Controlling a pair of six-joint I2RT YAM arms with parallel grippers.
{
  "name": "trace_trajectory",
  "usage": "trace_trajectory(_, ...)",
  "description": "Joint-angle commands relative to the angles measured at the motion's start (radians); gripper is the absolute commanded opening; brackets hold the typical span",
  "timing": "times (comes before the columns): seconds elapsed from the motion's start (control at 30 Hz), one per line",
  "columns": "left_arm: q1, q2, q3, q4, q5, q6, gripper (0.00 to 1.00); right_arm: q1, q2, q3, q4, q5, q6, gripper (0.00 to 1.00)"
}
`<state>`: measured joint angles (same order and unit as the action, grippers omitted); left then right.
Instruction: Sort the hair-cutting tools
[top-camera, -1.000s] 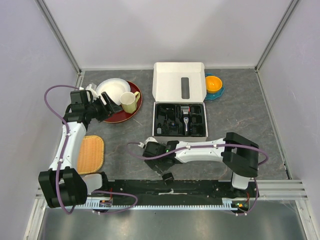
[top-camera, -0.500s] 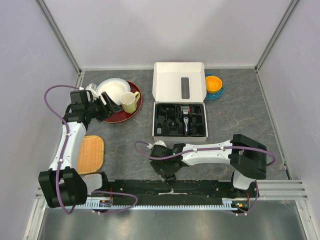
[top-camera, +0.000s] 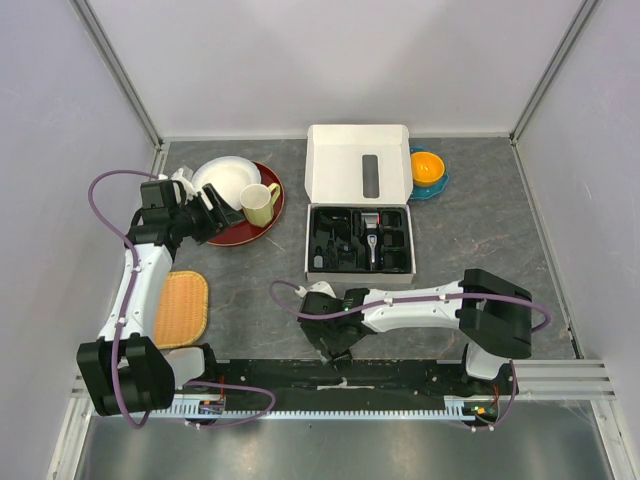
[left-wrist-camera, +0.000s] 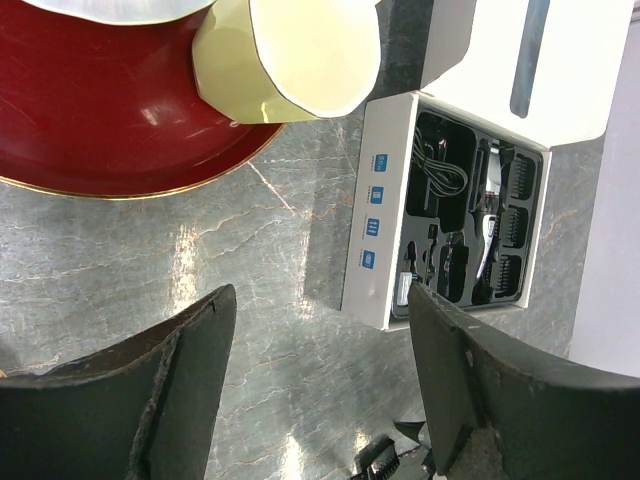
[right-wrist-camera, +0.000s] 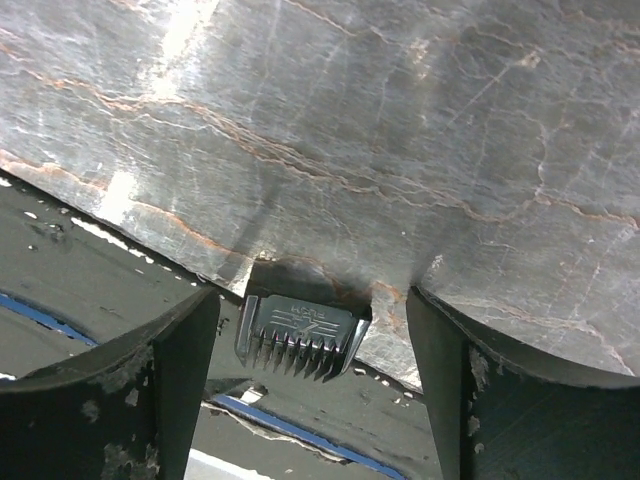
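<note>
A small black comb attachment (right-wrist-camera: 303, 337) lies at the very near edge of the desk (right-wrist-camera: 400, 120), where the grey marbled surface meets the dark strip along the front. Its teeth point away from the desk. The right fingers (right-wrist-camera: 170, 390) stand wide apart on either side of it, with a clear gap between each one and the comb, so nothing is gripped. In the top view the right arm reaches leftward across the front of the desk, and its fingers (top-camera: 335, 340) partly hide the comb from above.

Farther back, in the middle of the desk, a white cardboard box (top-camera: 358, 165) lies open with its lid folded back. Its black tray (top-camera: 358, 262) holds the black-and-silver clipper (top-camera: 371, 241), and more comb attachments (left-wrist-camera: 512, 225) sit in a column of compartments beside it. A coiled black cord (left-wrist-camera: 441, 172) fills another compartment.

The left fingers (left-wrist-camera: 185, 385) are also spread wide and hold nothing. They hang over the near part of a red plate (top-camera: 232, 232). A cream mug (top-camera: 260, 203) and a white dish (top-camera: 224, 180) sit on that plate. An orange bowl (top-camera: 427, 167) sits behind the box on the right, and a woven mat (top-camera: 181, 308) lies beside the left arm.
</note>
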<state>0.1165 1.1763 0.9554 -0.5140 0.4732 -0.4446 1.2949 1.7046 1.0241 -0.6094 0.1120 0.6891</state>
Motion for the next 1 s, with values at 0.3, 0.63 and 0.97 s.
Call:
trace_trajectory(0.3, 0.003, -0.018, 0.009, 0.022, 0.015, 0.035, 0.76, 0.026, 0.027, 0.016, -0.043, 0.005, 0.168, 0.66)
trace_trajectory(0.63, 0.003, -0.029, 0.009, 0.022, 0.013, 0.035, 0.76, 0.027, 0.015, 0.065, -0.082, 0.118, 0.197, 0.37)
trace_trajectory(0.97, 0.003, -0.026, 0.006, 0.023, 0.015, 0.034, 0.76, -0.155, -0.121, 0.159, -0.081, 0.336, 0.149, 0.34)
